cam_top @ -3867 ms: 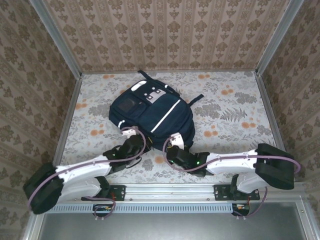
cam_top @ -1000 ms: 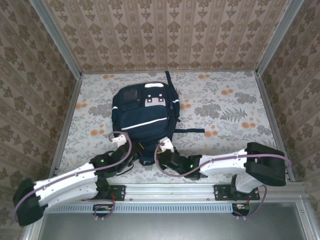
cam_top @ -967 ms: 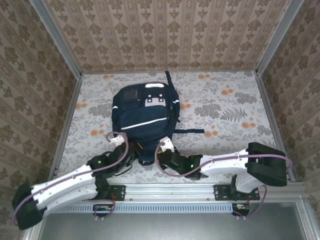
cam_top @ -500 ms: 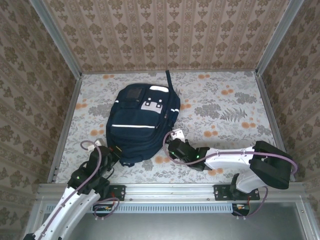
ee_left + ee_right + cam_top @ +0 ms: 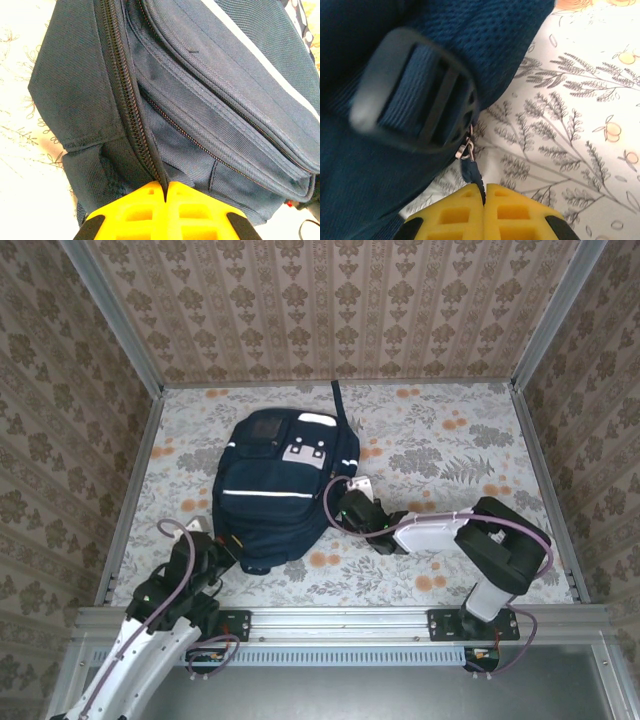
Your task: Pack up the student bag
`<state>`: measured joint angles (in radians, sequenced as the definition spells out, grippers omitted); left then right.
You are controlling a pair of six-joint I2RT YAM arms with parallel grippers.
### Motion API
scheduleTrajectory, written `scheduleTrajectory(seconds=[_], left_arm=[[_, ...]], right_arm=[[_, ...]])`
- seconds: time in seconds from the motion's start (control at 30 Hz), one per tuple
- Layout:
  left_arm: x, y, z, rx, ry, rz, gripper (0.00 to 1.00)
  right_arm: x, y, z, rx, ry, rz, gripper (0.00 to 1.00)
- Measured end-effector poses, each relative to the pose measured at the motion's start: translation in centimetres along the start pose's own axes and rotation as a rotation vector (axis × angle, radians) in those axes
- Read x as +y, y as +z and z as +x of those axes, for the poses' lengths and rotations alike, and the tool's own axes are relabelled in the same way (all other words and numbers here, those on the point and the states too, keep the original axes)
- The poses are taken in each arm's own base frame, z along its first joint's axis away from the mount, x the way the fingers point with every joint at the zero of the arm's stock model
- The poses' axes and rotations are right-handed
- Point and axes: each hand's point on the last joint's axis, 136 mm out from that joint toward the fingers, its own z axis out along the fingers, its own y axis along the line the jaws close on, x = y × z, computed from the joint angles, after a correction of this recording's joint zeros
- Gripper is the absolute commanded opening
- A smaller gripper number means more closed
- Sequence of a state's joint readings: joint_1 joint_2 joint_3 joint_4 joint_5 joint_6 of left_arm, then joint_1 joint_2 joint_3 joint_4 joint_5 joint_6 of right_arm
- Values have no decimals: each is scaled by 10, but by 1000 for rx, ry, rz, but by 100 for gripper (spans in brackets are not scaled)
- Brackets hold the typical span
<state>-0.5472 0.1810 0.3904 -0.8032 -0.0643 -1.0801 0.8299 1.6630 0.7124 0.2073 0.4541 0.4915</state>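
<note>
1. Top external: the student bag (image 5: 285, 490) lies flat on the tabletop (image 5: 450, 440).
2. My left fingers (image 5: 169, 194), closed, meet its zipper (image 5: 125, 100) at its near-left corner.
3. My right fingers (image 5: 488, 194) pinch a blue pull tab (image 5: 471, 172) at its right side.

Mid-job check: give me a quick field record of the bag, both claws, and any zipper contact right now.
bag: student bag lying flat on the floral table, front pockets facing up
left claw: shut, tips against the main zipper at the bag's near-left corner; what it pinches is hidden
right claw: shut on a blue zipper pull at the bag's right edge
main zipper: teeth closed along the stretch seen from the left wrist
</note>
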Motion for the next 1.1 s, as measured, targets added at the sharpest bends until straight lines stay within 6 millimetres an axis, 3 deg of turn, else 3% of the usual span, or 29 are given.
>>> scheduleTrajectory(seconds=[0.1, 0.23, 0.4, 0.43, 0.5, 0.57, 0.6, 0.77, 0.9, 1.03, 1.1], left_arm=[[1, -8, -3, -8, 17, -14, 0], [-1, -15, -10, -36, 27, -14, 0], [-1, -15, -9, -32, 30, -10, 0], [-2, -14, -8, -28, 31, -5, 0], [-3, -10, -7, -22, 31, 1, 0], [-4, -7, -5, -10, 35, 1, 7], [-4, -5, -4, -3, 39, -1, 11], [-10, 0, -3, 13, 63, 9, 45], [-15, 3, -6, 8, 92, 21, 74], [-14, 10, -9, 20, 138, -29, 96], [-18, 11, -14, 28, 172, -67, 100]], right_arm=[[-7, 9, -7, 0, 22, 16, 0], [-34, 25, -22, -8, 74, 88, 0], [-49, 28, -24, -6, 76, 131, 0], [-49, 28, -24, -5, 75, 132, 8], [-50, 27, -23, -2, 75, 133, 12], [-50, 25, -23, 5, 74, 132, 18], [-50, 22, -24, 5, 79, 130, 27], [-57, -17, -42, -47, 148, 94, 54], [-64, -69, -68, -159, 242, 24, 72], [-75, -117, -84, -264, 310, -44, 88], [-80, -135, -88, -294, 322, -63, 100]])
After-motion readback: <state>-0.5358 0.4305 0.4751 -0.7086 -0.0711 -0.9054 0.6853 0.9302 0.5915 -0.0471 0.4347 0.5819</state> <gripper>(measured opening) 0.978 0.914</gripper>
